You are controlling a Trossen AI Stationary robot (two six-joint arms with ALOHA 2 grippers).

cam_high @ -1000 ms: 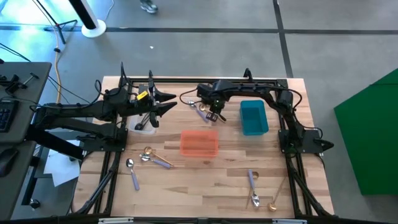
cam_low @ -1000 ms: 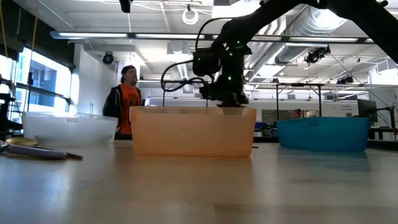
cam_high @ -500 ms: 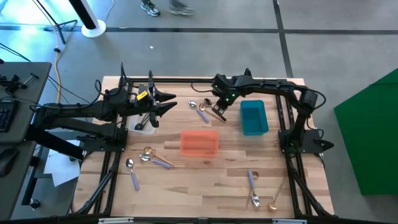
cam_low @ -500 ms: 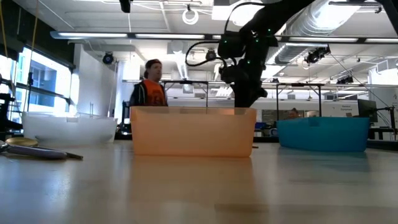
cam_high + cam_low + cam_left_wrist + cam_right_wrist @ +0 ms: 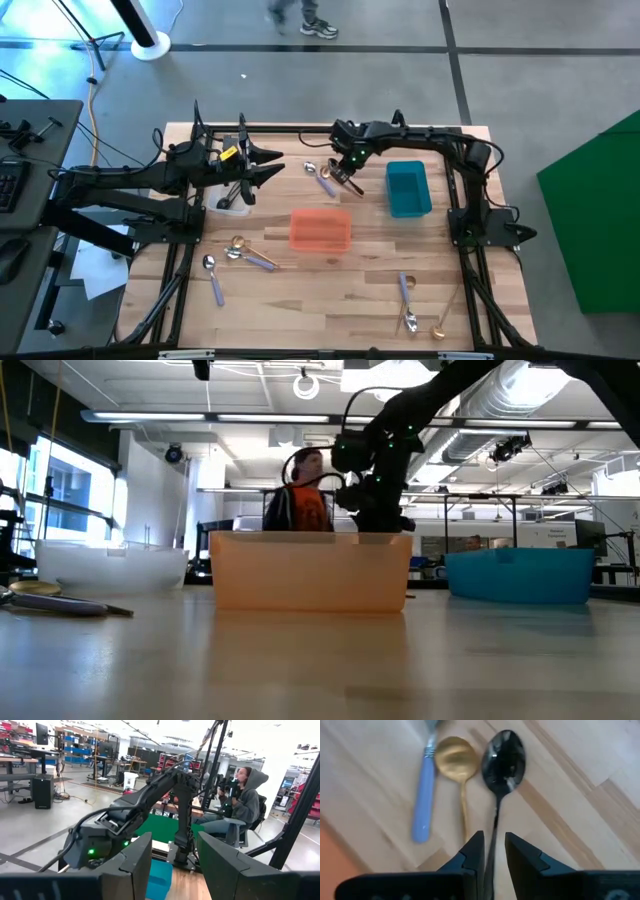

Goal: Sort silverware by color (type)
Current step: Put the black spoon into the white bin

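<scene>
High view: we are seeing the right gripper [image 5: 345,176] hanging over a small cluster of spoons near the table's [image 5: 370,280] far edge, between the orange bin [image 5: 321,230] and the teal bin [image 5: 408,189]. The left gripper [image 5: 262,165] is waiting near the far left corner, fingers partly open, holding nothing.

Low view: the right arm is dropping behind the orange bin; the spoons there are hidden.

Right wrist view: the fingers are standing narrowly apart, about to open over the handle of the black spoon [image 5: 502,762]. Its bowl is pointing away from the gripper, long axis running straight out from the fingers. The gold spoon [image 5: 456,757] and lavender-handled spoon [image 5: 424,805] are lying just beside it, roughly parallel.

We are judging this as the pick step; next calls for lifting the black one clear without dragging its gold neighbour, then carrying it to its bin.
</scene>
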